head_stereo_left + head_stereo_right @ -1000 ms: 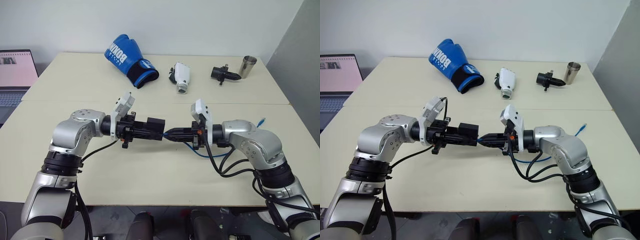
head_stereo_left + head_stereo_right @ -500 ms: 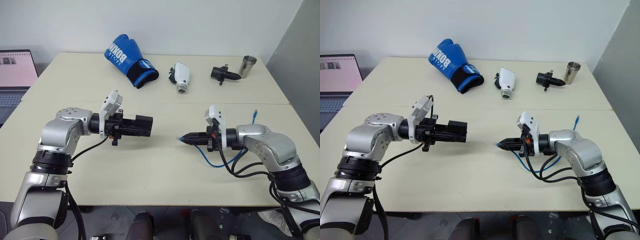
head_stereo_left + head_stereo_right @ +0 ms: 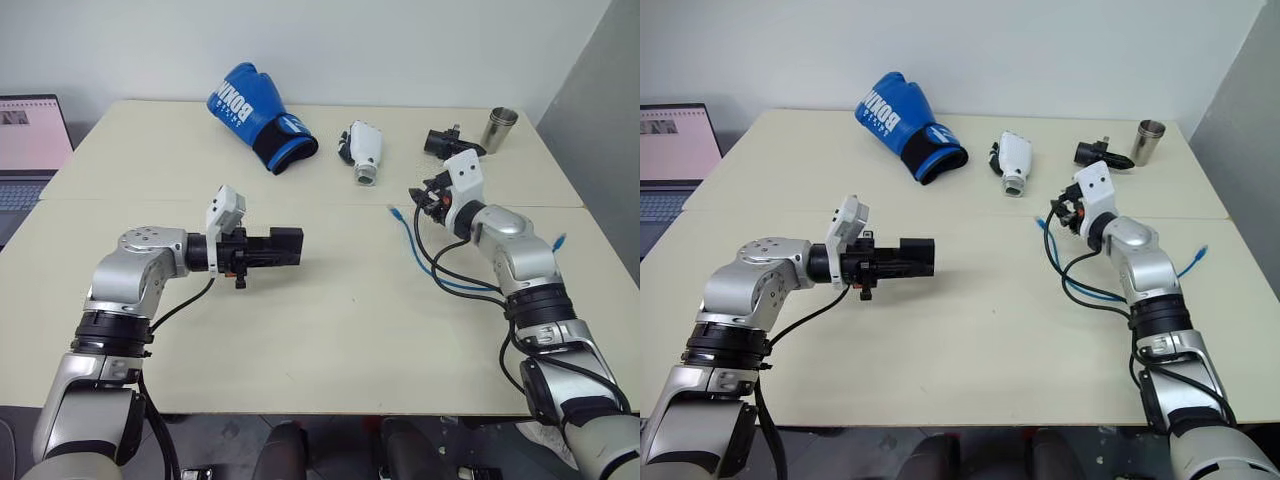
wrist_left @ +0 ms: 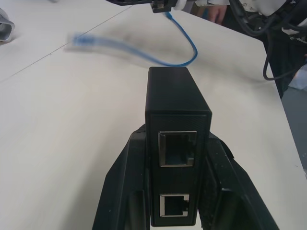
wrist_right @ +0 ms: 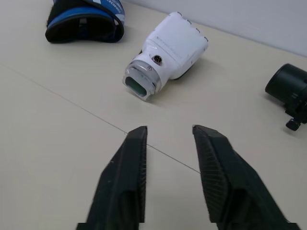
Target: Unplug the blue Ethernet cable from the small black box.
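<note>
While the black box (image 3: 283, 246) is clamped in the left claw (image 3: 268, 248), the blue cable (image 3: 420, 255) is left loose on the table (image 3: 320, 330) beside the parted right claw (image 5: 168, 136).

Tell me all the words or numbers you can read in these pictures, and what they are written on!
"BOXIN": white capital letters on the blue boxing glove; the last letter runs out of sight, so the word may be longer.
A small white mark on the glove's black cuff: too small to read.
The laptop screen at the table's side: too blurred to read.
The small black box, white device and metal cup: no text shows.
</note>
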